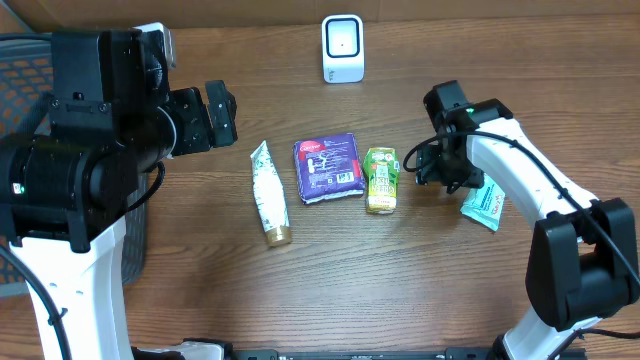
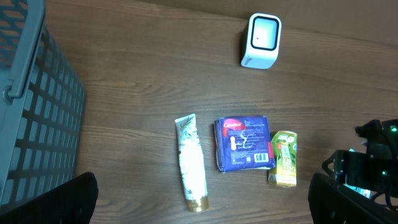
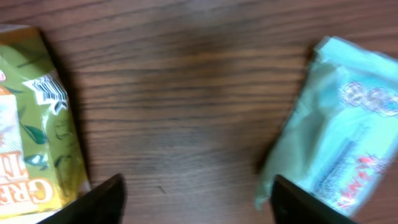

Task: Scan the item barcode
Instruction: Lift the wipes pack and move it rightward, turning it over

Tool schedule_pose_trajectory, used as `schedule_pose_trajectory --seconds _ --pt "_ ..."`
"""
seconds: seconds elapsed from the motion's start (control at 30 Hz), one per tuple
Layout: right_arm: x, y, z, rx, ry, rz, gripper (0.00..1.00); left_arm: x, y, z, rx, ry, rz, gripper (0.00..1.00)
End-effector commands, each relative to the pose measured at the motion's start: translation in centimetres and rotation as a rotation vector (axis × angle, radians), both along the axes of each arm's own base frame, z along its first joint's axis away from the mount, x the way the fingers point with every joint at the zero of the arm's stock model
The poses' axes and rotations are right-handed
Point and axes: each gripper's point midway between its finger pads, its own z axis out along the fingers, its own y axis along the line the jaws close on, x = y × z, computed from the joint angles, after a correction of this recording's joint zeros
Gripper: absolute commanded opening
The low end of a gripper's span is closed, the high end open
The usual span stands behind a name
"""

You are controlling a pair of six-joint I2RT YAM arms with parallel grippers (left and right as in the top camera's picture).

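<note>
We are looking at a row of goods lying flat on the wooden table (image 1: 200, 290): a white tube (image 1: 269, 192) with a gold cap, a purple pack (image 1: 330, 167) just beside it, then a green carton (image 1: 381, 179) touching the pack's right edge. A teal packet (image 1: 487, 206) is lying apart from these, partly under the right arm in the overhead view. The white scanner (image 1: 342, 47) is standing upright at the far edge, well apart from all four items.

We are finding the right gripper (image 3: 198, 198) hanging low over bare wood, its fingers spread and holding nothing. The carton is sitting off one fingertip and the teal packet off the other (a barcode is showing on the carton's side in the right wrist view).

The left gripper (image 1: 222, 115) is hovering high, jaws wide apart and empty, beside a grey mesh basket (image 2: 37, 112). Which item is meant for scanning, we cannot tell.
</note>
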Motion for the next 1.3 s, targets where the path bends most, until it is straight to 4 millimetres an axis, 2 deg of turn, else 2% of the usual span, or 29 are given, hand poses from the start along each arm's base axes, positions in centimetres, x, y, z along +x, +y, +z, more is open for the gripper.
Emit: schedule_pose_trajectory --seconds 0.0,0.1,0.27,0.37,0.53,0.6,0.67,0.77,0.87,0.93,1.07,1.27 --pt "-2.0 1.0 -1.3 0.115 0.067 0.027 0.65 0.2 0.3 0.1 0.017 -0.005 0.0 1.0" --pt "-3.2 0.7 -2.8 0.168 0.106 0.0 0.56 0.2 0.3 0.1 0.017 -0.005 0.0 1.0" --pt "-3.8 -1.6 -4.1 0.164 0.124 -0.07 0.45 0.2 0.3 0.1 0.017 -0.005 -0.001 1.0" --pt "-3.5 -4.2 -4.2 0.116 0.121 -0.131 0.42 0.2 0.3 0.1 0.017 -0.005 -0.001 1.0" --pt "-3.6 -10.1 -4.2 -0.017 0.11 -0.308 0.41 0.2 0.3 0.1 0.017 -0.005 -0.001 1.0" --pt "-3.2 -11.0 -4.2 0.006 0.097 -0.34 0.4 0.2 0.3 0.1 0.017 -0.005 -0.001 0.99" --pt "-2.8 -10.8 -4.0 0.059 0.087 -0.329 0.39 0.2 0.3 0.1 0.017 -0.005 -0.001 1.0" --pt "-1.6 -8.9 -3.1 0.185 0.064 -0.264 0.4 0.2 0.3 0.1 0.017 -0.005 -0.001 1.0" --pt "-0.2 -6.4 -0.5 0.342 0.012 -0.179 0.4 0.2 0.3 0.1 0.017 -0.005 -0.001 0.99" --pt "0.5 -6.3 1.1 0.375 -0.025 -0.181 0.4 0.2 0.3 0.1 0.017 -0.005 -0.001 1.0" --pt "1.1 -8.6 3.6 0.395 -0.107 -0.222 0.4 0.2 0.3 0.1 0.017 -0.005 -0.001 1.0" --pt "-0.3 -15.1 3.2 0.422 -0.146 -0.346 0.42 0.2 0.3 0.1 0.017 -0.005 -0.001 1.0"
